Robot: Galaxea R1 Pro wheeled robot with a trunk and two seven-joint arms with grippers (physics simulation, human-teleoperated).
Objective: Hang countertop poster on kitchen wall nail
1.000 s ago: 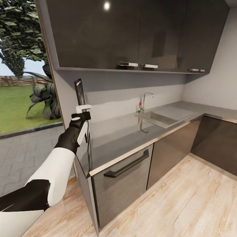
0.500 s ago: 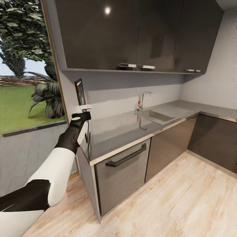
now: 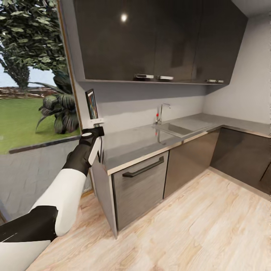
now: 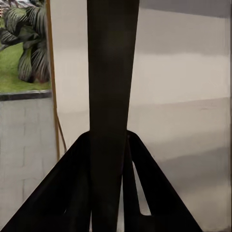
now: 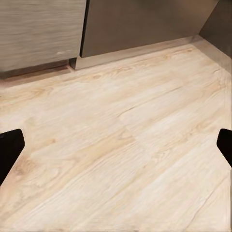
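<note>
Left jaws clamped on upright poster, right jaws spread over floor

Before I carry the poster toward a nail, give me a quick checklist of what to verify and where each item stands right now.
1. Left hand shut on the poster: ok; in the left wrist view the dark frame edge sits between the fingers.
2. Poster lifted off the kitchen countertop: ok, held upright above its left end.
3. Wall nail located: cannot tell, none can be made out on the grey wall.
4. Room above the poster: ok for now; the upper cabinets hang higher up.
5. Right hand free: ok, open above the wood floor.
</note>
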